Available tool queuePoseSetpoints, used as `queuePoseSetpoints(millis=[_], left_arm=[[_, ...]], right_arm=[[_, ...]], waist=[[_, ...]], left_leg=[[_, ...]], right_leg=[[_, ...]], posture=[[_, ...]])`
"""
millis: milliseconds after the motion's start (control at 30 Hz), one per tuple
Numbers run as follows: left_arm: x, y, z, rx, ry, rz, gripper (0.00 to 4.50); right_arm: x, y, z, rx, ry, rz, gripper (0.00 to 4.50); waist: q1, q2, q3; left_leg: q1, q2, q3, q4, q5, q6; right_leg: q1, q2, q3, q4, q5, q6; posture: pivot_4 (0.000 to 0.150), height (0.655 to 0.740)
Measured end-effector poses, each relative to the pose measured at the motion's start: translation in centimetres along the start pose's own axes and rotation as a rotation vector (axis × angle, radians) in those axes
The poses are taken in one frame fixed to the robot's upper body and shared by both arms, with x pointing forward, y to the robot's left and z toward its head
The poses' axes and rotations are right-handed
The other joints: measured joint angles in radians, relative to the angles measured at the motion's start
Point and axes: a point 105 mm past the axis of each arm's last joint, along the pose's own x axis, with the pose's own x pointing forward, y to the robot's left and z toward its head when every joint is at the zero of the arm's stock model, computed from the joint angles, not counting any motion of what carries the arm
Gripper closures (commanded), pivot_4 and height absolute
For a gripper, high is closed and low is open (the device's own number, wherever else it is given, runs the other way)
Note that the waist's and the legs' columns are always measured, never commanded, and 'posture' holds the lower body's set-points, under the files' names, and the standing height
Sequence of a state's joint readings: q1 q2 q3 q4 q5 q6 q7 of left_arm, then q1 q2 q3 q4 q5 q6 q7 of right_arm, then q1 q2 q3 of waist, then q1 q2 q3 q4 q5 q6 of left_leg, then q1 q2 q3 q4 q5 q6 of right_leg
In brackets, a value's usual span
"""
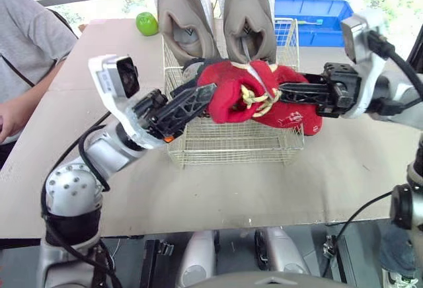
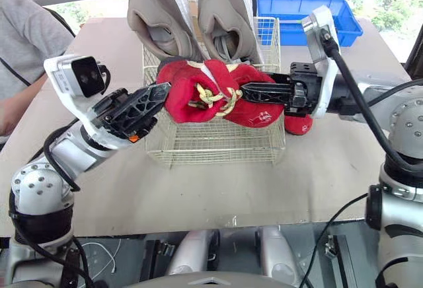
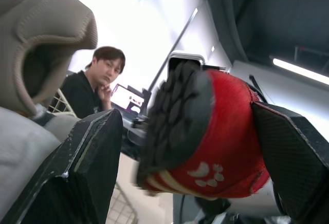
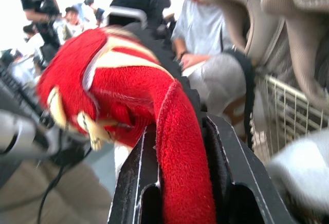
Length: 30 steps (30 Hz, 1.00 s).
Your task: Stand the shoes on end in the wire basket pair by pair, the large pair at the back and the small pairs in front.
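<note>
The right gripper (image 1: 284,92) was pinched onto one red shoe (image 1: 231,96): in the right wrist view its two black fingers (image 4: 236,167) were pressed against a fold of fuzzy red fabric at one shoe's opening. The left gripper (image 1: 201,101) reached in from the opposite side with its fingers (image 3: 77,178) spread. In the left wrist view the black treaded sole and red toe of a shoe sat between them, one finger against the red side and the other just beside the sole. One small red shoe was between the grippers, with a cream lace (image 1: 254,100) knotted across its middle. It was held up in the air over the front part of the wire basket (image 1: 225,146), not standing in it. Behind it, at the back of the basket, the large beige pair stood on end side by side, one shoe (image 1: 185,17) on the robot's left and the other (image 1: 250,17) on its right, openings facing forward and white soles toward the rear. The basket rested on the brown desk (image 1: 198,195). A green apple (image 1: 147,23) lay on the desk near its far left corner, well apart from the basket, and a blue bin (image 1: 310,14) sat beyond the basket to the right. A person in a grey shirt (image 1: 26,43) was at the desk's left edge.
</note>
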<state>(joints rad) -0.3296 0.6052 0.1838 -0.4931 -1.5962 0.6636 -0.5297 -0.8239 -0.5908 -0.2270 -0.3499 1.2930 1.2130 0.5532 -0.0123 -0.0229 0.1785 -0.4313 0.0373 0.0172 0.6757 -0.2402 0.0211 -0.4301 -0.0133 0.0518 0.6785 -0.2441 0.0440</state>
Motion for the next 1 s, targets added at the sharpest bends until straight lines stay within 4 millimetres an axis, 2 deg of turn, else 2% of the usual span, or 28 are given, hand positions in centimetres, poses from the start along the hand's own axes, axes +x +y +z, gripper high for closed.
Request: queuePoseSetpoints(millis=[133, 233, 333, 433, 567, 767, 1000], left_arm=[[-0.1, 0.1, 0.2, -0.039, -0.063, 0.023, 0.28], [-0.9, 0.6, 2.0, -0.086, -0.138, 0.041, 0.28], [-1.7, 1.4, 2.9, -0.100, -0.147, 0.085, 0.28], [-1.7, 1.1, 2.4, -0.116, -0.103, 0.060, 0.28], [-0.9, 0.6, -0.1, -0.108, 0.018, 0.020, 0.28], [0.1, 0.5, -2.1, -0.113, 0.063, -0.011, 0.28], [1.3, 0.5, -2.0, -0.088, 0.026, -0.039, 0.28]], right_arm=[[0.0, 0.3, -0.4, 0.040, -0.034, -0.015, 4.26], [-1.1, 1.3, -0.5, 0.069, -0.038, 0.019, 4.26], [-1.7, 2.5, 0.7, 0.054, -0.090, 0.069, 4.26], [-1.7, 3.0, 1.5, 0.056, -0.139, 0.086, 4.27], [-1.2, 2.4, 2.0, 0.061, -0.193, 0.038, 4.28], [-0.5, 1.9, 2.0, 0.076, -0.226, 0.003, 4.29], [-1.0, 1.4, 2.1, 0.084, -0.216, -0.008, 4.29]], waist=[[0.000, 0.000, 0.000], [-0.001, 0.000, 0.000], [-0.005, 0.000, 0.000], [-0.007, 0.000, 0.000], [-0.005, 0.000, 0.000], [-0.003, 0.000, 0.000], [-0.002, 0.000, 0.000]], left_leg=[[0.000, 0.000, 0.001, 0.000, 0.000, 0.000], [0.000, 0.000, 0.001, 0.000, 0.000, 0.000], [0.000, 0.000, 0.002, 0.000, 0.000, 0.000], [0.000, 0.000, 0.002, 0.000, 0.000, 0.000], [0.000, 0.000, 0.003, 0.000, 0.000, 0.000], [0.000, 0.000, 0.003, 0.000, 0.000, 0.000], [0.000, 0.000, 0.003, 0.000, 0.000, 0.000]], right_leg=[[0.000, 0.000, 0.000, 0.000, 0.000, 0.000], [0.000, 0.000, -0.001, 0.000, 0.000, 0.000], [0.000, 0.002, 0.001, 0.000, 0.000, 0.000], [0.000, 0.003, 0.001, 0.000, 0.000, 0.000], [0.000, 0.003, 0.001, -0.001, 0.000, 0.000], [0.000, 0.003, 0.001, -0.001, 0.000, 0.000], [0.000, 0.003, 0.002, -0.001, 0.000, 0.000]], posture=[[0.150, 0.7400], [0.150, 0.7400], [0.150, 0.7400], [0.150, 0.7400], [0.150, 0.7400], [0.150, 0.7400], [0.150, 0.7400]])
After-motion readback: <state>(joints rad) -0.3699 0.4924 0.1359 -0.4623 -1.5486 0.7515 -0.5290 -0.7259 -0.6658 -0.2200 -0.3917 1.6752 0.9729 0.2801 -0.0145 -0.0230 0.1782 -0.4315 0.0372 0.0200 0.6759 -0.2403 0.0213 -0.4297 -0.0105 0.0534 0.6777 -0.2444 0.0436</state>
